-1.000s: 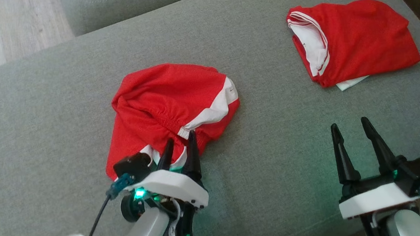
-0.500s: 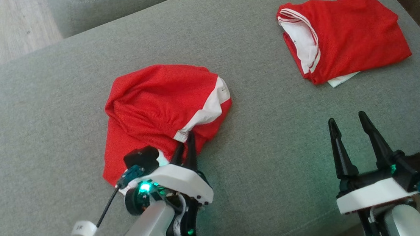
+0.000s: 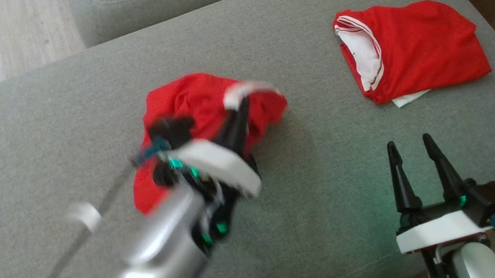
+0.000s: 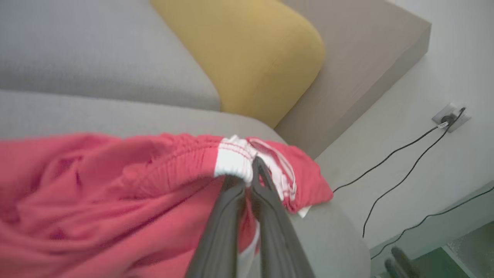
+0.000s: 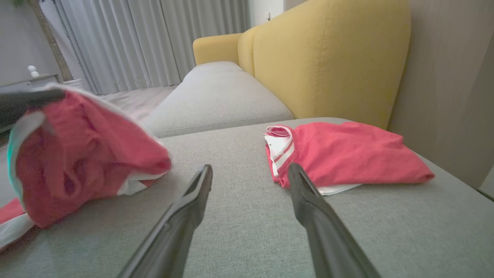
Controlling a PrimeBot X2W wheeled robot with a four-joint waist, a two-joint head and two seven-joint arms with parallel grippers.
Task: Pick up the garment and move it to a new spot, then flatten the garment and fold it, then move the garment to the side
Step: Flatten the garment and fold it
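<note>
The garment (image 3: 195, 101) is a crumpled piece of red fabric with white trim, lying mid-left on the grey sofa seat (image 3: 322, 172). My left gripper (image 3: 240, 104) is shut on its white waistband patch and holds that edge raised, blurred by motion. In the left wrist view the two fingers meet at the left gripper (image 4: 251, 173), pinching the white patch of the garment (image 4: 115, 185). The right wrist view shows the garment (image 5: 77, 162) lifted into a hump at the left. My right gripper (image 3: 410, 142) stands open at the lower right, apart from any cloth; the right gripper (image 5: 250, 170) holds nothing.
A second red garment (image 3: 418, 48), folded with a white collar, lies at the back right of the seat; it is the folded garment (image 5: 347, 154) just beyond my right fingers. A yellow backrest (image 5: 328, 58) rises behind it. Wooden floor (image 3: 5, 34) lies beyond the sofa's far left edge.
My left gripper has shut on the garment's white band and swung up and forward, pulling the cloth into a raised bunch. The right arm has stayed put; the head view shifted slightly.
</note>
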